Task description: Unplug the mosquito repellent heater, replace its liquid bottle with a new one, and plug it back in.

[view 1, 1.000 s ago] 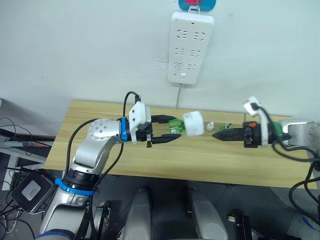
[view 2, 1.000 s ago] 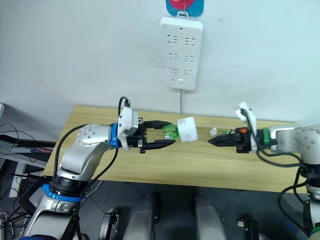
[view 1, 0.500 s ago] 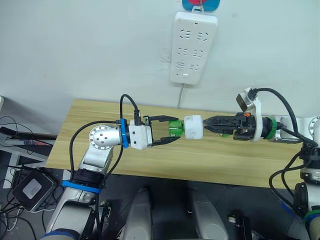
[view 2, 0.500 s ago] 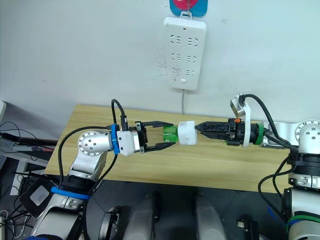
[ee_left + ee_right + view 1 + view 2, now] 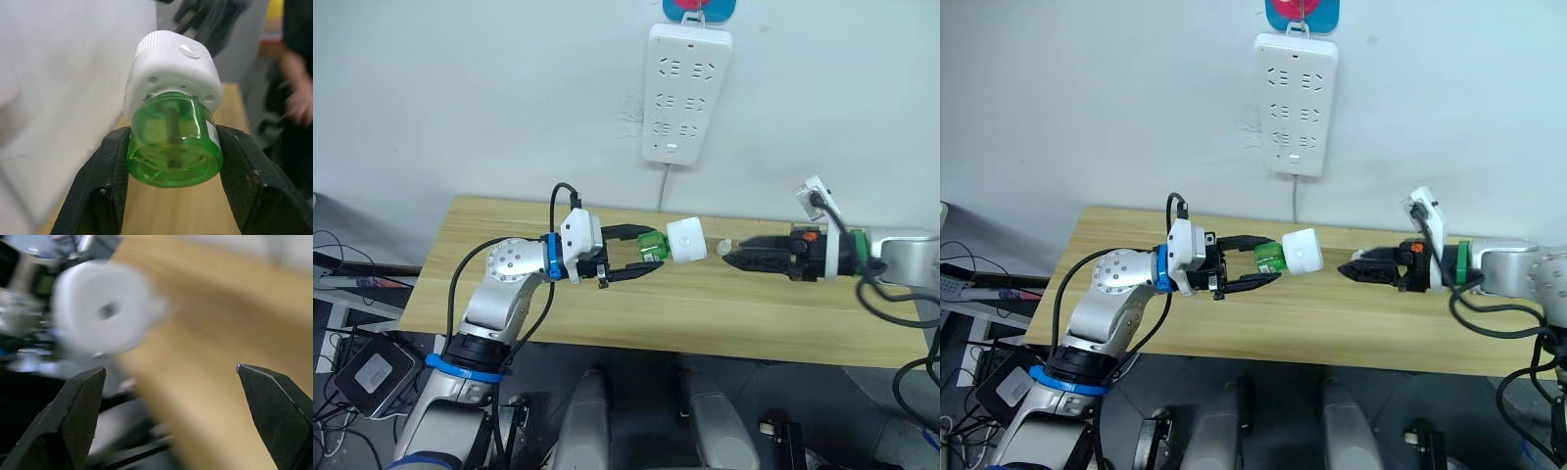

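Observation:
My left gripper (image 5: 634,258) is shut on the liquid bottle (image 5: 173,147), a translucent green round bottle with a dark wick inside. The bottle is still seated in the white mosquito repellent heater (image 5: 686,241), which sticks out past the fingertips, held level above the table. My right gripper (image 5: 728,259) hovers a short gap to the heater's right. It points at the heater, open and holding nothing, its fingers (image 5: 73,411) spread wide. A small white pointed cap (image 5: 725,248), likely the new one's, shows on the table just behind the right fingertips. The green bottle to its right is hidden.
A long white power strip (image 5: 686,94) hangs on the wall above the wooden table (image 5: 607,323), its cord dropping behind the table. A person (image 5: 298,98) stands off to one side in the left wrist view.
Half a second ago my right gripper reached up to the heater. It has since drawn back to the right, and its fingers are wider than a second ago. The left gripper still holds bottle and heater.

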`<state>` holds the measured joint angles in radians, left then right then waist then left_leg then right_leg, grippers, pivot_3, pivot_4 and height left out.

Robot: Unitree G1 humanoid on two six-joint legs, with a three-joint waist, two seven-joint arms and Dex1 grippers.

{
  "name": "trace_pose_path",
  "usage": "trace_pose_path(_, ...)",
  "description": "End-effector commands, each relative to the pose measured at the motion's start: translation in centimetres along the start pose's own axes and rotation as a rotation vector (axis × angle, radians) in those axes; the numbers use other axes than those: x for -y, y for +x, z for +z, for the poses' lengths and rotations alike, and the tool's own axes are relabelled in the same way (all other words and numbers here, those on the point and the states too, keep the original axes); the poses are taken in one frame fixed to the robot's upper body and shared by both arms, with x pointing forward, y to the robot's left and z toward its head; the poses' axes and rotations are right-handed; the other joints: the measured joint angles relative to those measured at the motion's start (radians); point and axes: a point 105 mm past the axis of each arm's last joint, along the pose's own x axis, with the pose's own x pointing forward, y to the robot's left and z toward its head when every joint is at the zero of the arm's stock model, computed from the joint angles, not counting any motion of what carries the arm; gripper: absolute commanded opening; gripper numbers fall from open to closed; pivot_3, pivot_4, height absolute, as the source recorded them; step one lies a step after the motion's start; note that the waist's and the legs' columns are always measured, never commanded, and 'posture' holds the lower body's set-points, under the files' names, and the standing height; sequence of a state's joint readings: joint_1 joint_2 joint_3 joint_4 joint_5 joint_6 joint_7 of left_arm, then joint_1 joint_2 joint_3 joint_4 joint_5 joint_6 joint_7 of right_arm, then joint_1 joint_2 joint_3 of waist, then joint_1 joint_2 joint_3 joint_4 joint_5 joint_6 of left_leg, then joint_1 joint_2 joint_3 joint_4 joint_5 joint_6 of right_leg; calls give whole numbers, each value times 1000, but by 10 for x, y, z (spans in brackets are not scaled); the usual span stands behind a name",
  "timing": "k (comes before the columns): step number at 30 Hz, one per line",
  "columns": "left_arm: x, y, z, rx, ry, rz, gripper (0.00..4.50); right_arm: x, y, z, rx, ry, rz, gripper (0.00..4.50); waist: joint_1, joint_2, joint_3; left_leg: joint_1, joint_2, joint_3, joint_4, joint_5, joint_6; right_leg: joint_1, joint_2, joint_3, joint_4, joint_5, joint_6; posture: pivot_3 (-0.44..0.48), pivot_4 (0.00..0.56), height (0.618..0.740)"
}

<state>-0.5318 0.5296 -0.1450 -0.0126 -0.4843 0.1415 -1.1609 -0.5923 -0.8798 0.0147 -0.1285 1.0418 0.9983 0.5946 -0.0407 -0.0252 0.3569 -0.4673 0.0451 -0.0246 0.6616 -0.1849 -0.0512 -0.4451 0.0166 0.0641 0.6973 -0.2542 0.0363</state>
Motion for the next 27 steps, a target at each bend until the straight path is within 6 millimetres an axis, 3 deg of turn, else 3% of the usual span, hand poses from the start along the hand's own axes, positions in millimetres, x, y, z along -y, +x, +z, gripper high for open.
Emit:
trace_pose_path(1,11,3,29,60,-65,-111,2267,8,10,17,119,-67,-1,3908,-7,0,0,0,0,0,0,0,0,0,0,0,0,0,0,-43,298,740)
trace_pose_path(7,17,2,39,48,-197,-189,2267,0,31,0,119,-17,120,1687,-11,0,0,0,0,-1,-1,0,0,0,0,-1,0,2,-3,-37,292,740)
trace_pose_path(11,9,-1,35,29,-217,-144,2267,-33,27,-11,72,89,303,174,-8,0,0,0,0,-1,-1,0,0,0,0,-1,1,2,-4,-21,298,740)
trace_pose_path(14,4,-2,29,16,-232,-109,2267,-61,17,-20,-6,151,424,55,-5,0,0,0,0,-1,0,0,0,1,-1,-1,0,2,-4,-16,300,740)
trace_pose_path(19,6,-1,17,-20,-252,-87,2267,-93,8,-14,-36,234,567,55,-1,0,0,0,0,-1,0,0,0,1,0,-1,0,2,-3,-15,299,740)
trace_pose_path(27,13,-2,-1,-94,-238,-104,2267,-102,8,2,15,307,597,55,-1,0,0,0,0,-1,0,0,0,1,0,-1,0,2,-3,-21,301,740)
